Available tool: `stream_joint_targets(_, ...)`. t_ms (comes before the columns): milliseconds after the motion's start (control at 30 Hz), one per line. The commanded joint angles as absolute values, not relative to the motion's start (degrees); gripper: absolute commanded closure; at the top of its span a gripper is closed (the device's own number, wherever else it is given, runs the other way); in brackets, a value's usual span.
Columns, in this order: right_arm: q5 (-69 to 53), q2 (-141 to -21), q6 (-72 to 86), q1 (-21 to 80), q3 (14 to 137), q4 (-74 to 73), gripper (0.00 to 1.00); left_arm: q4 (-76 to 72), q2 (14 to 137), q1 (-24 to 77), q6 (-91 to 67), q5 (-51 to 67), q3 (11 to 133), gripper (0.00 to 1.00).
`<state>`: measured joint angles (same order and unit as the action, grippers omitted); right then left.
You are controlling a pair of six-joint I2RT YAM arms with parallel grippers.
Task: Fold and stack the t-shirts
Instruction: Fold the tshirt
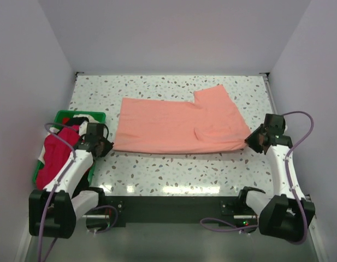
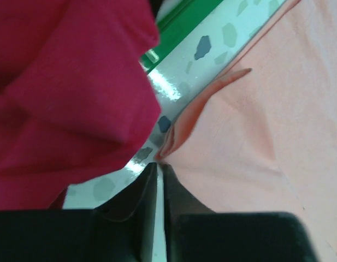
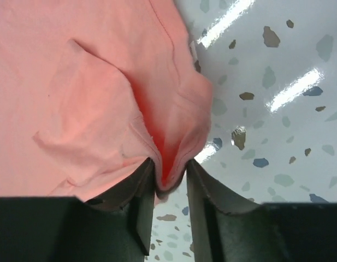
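A salmon-pink t-shirt (image 1: 173, 125) lies flat across the middle of the speckled table, one sleeve pointing to the back right. My left gripper (image 1: 106, 146) sits at its near left corner. In the left wrist view that gripper (image 2: 159, 165) has its jaws almost touching, with the shirt's corner (image 2: 173, 136) pinched at the very tips. My right gripper (image 1: 249, 141) is at the shirt's near right corner. In the right wrist view it (image 3: 169, 164) is partly open around a raised fold of the pink cloth (image 3: 75, 82). A crimson red t-shirt (image 1: 53, 158) hangs over the bin, close beside the left fingers (image 2: 64, 82).
A green plastic bin (image 1: 61, 115) stands at the table's left edge beside my left arm, with dark and white cloth in its far end. White walls close in the table at the back and on both sides. The bin's rim (image 2: 184, 22) lies just past the red cloth.
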<state>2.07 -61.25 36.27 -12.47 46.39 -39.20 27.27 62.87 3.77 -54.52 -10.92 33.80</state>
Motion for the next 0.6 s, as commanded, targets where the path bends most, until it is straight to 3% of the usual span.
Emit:
stream_joint_targets(0, 3.3, -58.0, 36.7, -13.2, 45.0, -42.2, 0.66, 29.9, 57.9, 3.3, -55.8, -14.1, 31.3, 0.82)
stream_joint_targets(33, 4.3, -57.6, 36.7, -13.2, 45.1, -43.3, 0.49, 30.2, 56.5, 3.3, -55.7, -14.0, 30.9, 0.72)
stream_joint_targets(67, 4.6, -57.0, 36.9, -13.2, 45.4, -43.9, 0.37, 30.3, 56.0, 3.3, -55.5, -13.9, 30.8, 0.53)
stream_joint_targets(133, 5.1, -56.8, 36.7, -13.2, 46.7, -44.7, 0.12, 30.2, 54.8, 3.3, -54.4, -13.4, 31.8, 0.40)
stream_joint_targets(167, 4.5, -56.8, 36.0, -13.2, 47.2, -44.5, 0.11, 29.1, 54.8, 3.3, -53.8, -13.2, 32.5, 0.36)
stream_joint_targets(367, -6.0, -62.0, 33.1, -11.8, 51.4, -35.5, 0.11, 21.9, 64.0, 3.4, -48.2, -10.1, 43.0, 0.37)
stream_joint_targets(400, -4.1, -68.2, 32.6, -6.8, 57.0, -33.6, 0.11, 20.4, 73.1, 3.9, -47.2, -9.6, 49.0, 0.38)
stream_joint_targets(567, -0.3, -77.2, 30.0, -1.8, 64.6, -30.7, 0.12, 18.0, 84.5, 4.5, -46.6, -9.3, 57.3, 0.40)
